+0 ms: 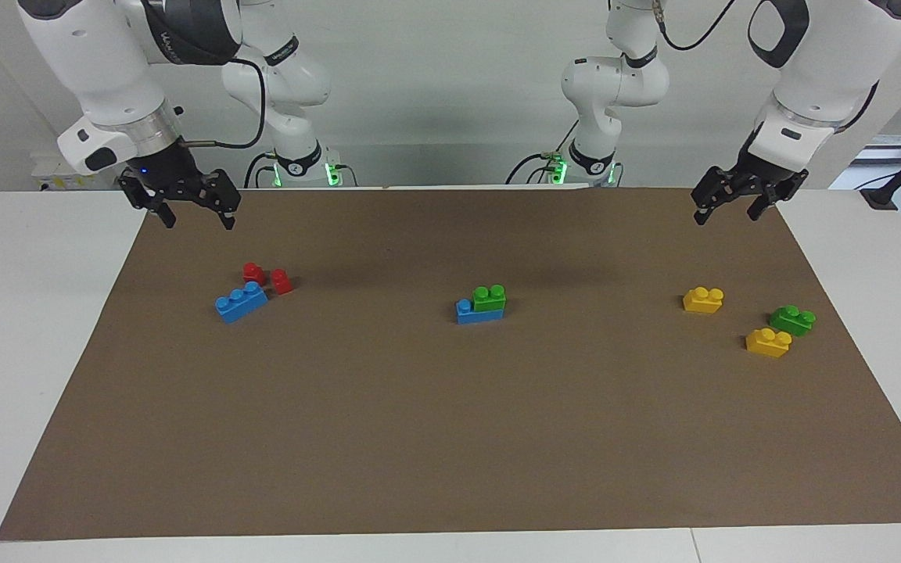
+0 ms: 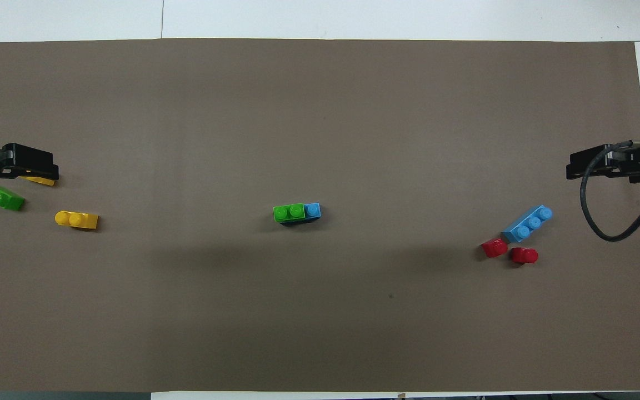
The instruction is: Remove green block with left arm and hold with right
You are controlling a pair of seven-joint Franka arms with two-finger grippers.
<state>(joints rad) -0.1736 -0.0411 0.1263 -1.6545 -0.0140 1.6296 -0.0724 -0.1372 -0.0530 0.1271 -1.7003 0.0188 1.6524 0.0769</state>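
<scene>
- Facing view: green block (image 1: pixel 489 298) sits stacked on the blue brick (image 1: pixel 468 312) mid-mat. Left gripper (image 1: pixel 729 205) and right gripper (image 1: pixel 194 211) hang up in the air, fingers spread, empty.
- Risk: left arm grabs the darker green brick (image 1: pixel 792 320) beside the yellow bricks (image 1: pixel 703 299), well off from the green block toward the left arm's end; or the blue brick lifts too if the right grip is weak.
- Overhead view: green block (image 2: pixel 289 213) covers most of the blue brick (image 2: pixel 313 210). Red bricks (image 2: pixel 495 248) and loose blue brick (image 2: pixel 526 223) lie well off from it toward the right arm's end; nothing blocks either reach.

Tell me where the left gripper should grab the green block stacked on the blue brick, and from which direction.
Come straight down from above. Close on the two long side walls of the green block, above its seam with the blue brick beneath. The studs sit on top and its sides are free, so the left gripper can likely reach.
</scene>
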